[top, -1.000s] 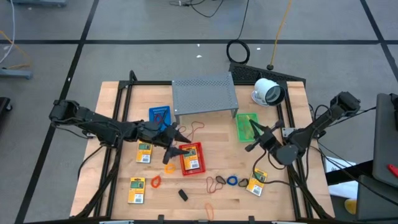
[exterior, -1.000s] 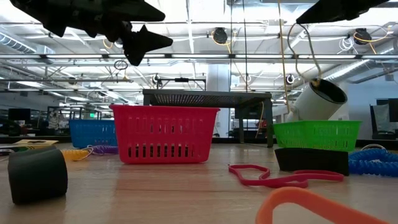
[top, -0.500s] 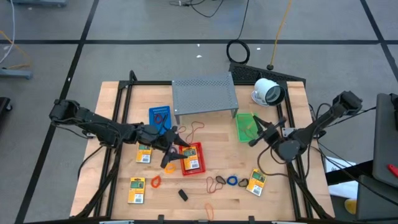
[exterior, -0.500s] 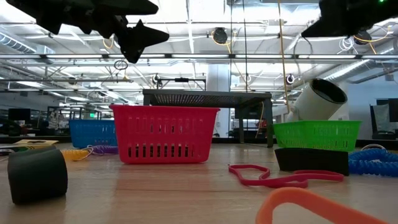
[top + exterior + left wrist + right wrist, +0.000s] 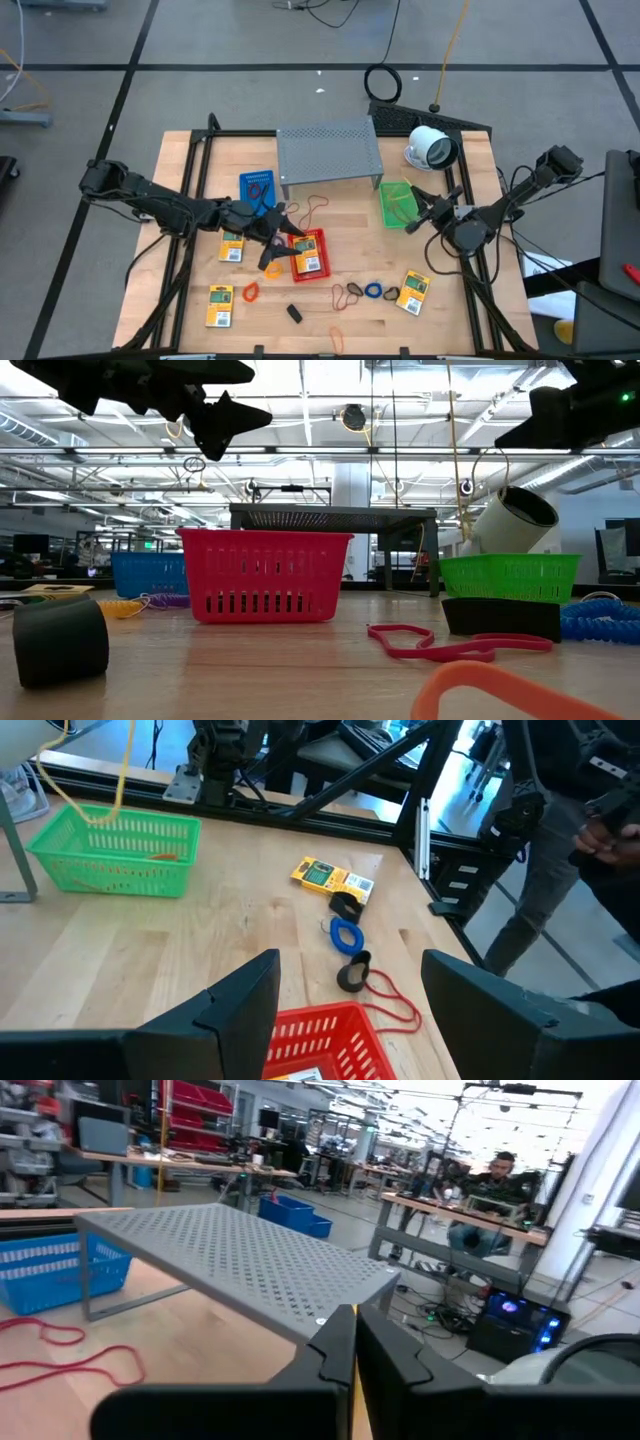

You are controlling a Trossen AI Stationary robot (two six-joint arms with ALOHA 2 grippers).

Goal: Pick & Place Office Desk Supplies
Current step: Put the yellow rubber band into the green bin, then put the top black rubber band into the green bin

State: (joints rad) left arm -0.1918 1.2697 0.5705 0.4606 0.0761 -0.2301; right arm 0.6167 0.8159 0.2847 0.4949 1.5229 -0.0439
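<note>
Left gripper, fingers spread wide and holding nothing, poised above the near rim of the red basket; in the left wrist view, both dark fingers framing the basket's red wall. Right gripper, fingers pressed together on a thin yellow rubber band, raised beside the green basket, pointing toward the grey perforated shelf.

Handling, judged: yellow packets light, flat and somewhat stiff, best pinched across the short edges; likely to slide on the wood if nudged. Rubber-band loops soft, limp and thin, hard to pinch flat against the table; best taken where a strand crosses or lifts. Black clip-like piece small and rigid, suited to a grip across its narrow sides.

Location relative to the left gripper: one yellow packet already inside the red basket, just beneath it; another just beside it on the side away from the basket; a third near the front edge, well apart. Orange loop between these. Brown loops and blue loop beyond the basket, near a fourth packet, which lies closer to the right gripper. Thin red loop lying in front of the shelf. Blue basket beside the shelf's left end.
</note>
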